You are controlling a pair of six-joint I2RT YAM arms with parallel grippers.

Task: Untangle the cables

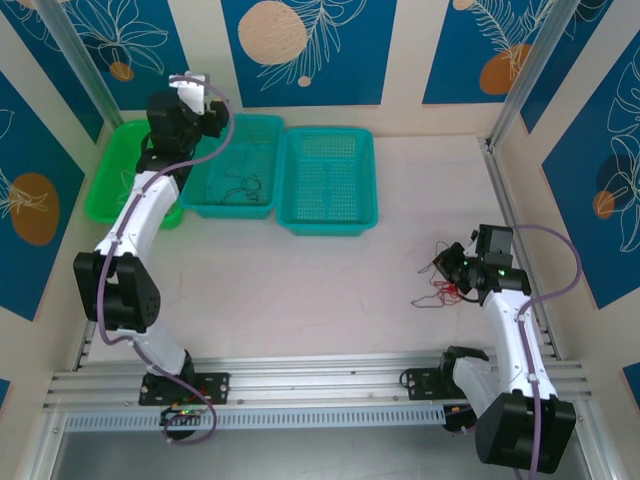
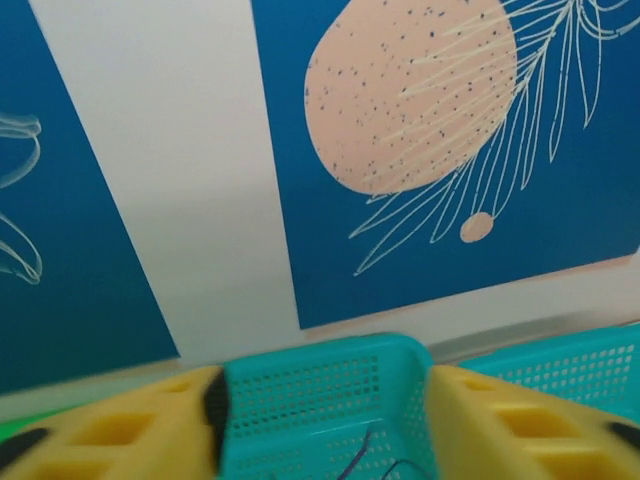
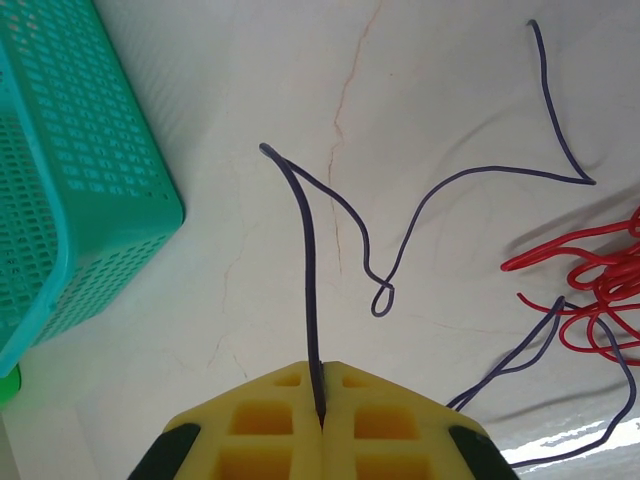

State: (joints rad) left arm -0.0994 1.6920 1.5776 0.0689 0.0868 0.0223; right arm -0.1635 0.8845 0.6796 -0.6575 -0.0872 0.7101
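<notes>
right wrist view: right gripper (image 3: 320,385) is clamped shut on the dark wire (image 3: 309,250), pinched near 1 end. the wire rises from the pads, bends back, makes a small loop, then runs across the table (image 3: 200,300) toward the red wire (image 3: 585,250). red one sits bunched at the right edge. dark strands cross it low down, so the 2 look hooked together there. can't make out a whitish wire here.

top view: right gripper (image 1: 452,265) is low over the table's right side, w/ the small tangle (image 1: 440,288) just beside it. left gripper (image 1: 205,112) hangs over the mid basket (image 1: 215,208), which has thin dark wires (image 1: 238,185) lying in it. left wrist view has its pads (image 2: 150,435) well apart w/ just basket mesh, the dark wires in it & wall seen between them, so it's open & empty.

step in hand, imo: pull the dark wire free of the red.
- lift slow & away from the red bunch, along the wire's own run, so the small loop slides open rather than cinching.
- watch the crossing pts. if red starts dragging along, stop & bring the left arm over to pin it.
- grip is close to the wire's end, so it could slip. keep the pull gentle.
</notes>
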